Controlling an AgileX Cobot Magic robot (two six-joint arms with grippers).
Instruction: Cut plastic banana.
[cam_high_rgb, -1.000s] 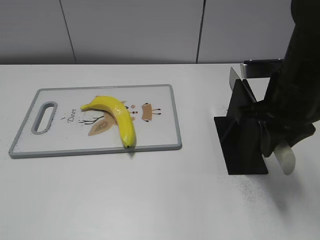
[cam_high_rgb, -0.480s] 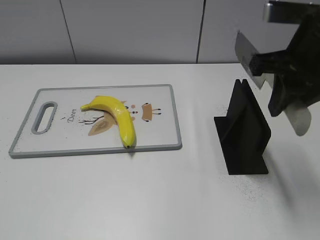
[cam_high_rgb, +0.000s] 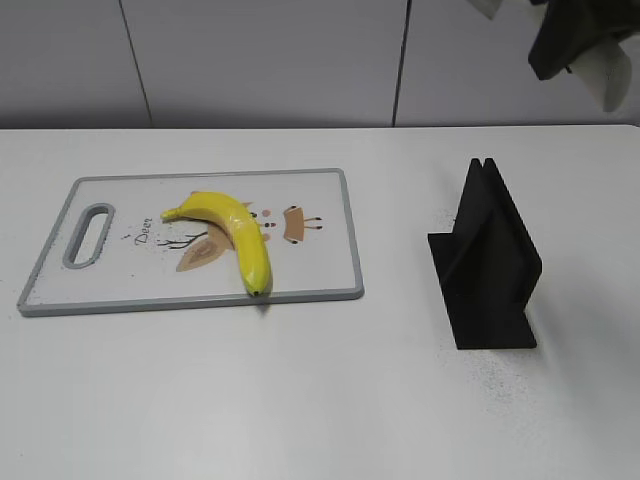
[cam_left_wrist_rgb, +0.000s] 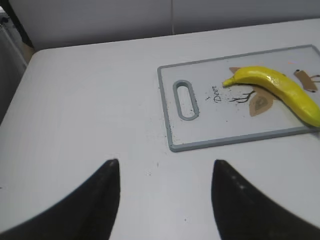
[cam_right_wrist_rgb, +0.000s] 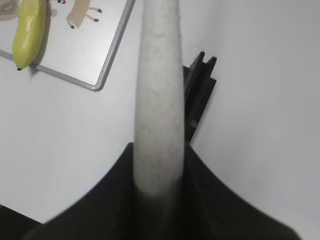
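A yellow plastic banana (cam_high_rgb: 232, 234) lies on the white cutting board (cam_high_rgb: 320, 270) at the left of the table. It also shows in the left wrist view (cam_left_wrist_rgb: 280, 90) and the right wrist view (cam_right_wrist_rgb: 29, 30). My right gripper (cam_high_rgb: 575, 45) is high at the top right edge and shut on a knife by its pale grey handle (cam_right_wrist_rgb: 157, 95). The handle end (cam_high_rgb: 610, 80) shows; the blade is mostly out of view. My left gripper (cam_left_wrist_rgb: 165, 170) is open and empty over bare table, left of the board (cam_left_wrist_rgb: 200, 135).
A black knife stand (cam_high_rgb: 490, 265) sits on the table right of the board, empty, and shows below the knife handle in the right wrist view (cam_right_wrist_rgb: 200, 95). The board has a grey rim and a handle slot (cam_high_rgb: 88, 235) at its left end.
My right gripper has lifted the knife up out of the black stand and risen to the top of the view. The banana and board have not moved; my left gripper has risen a little.
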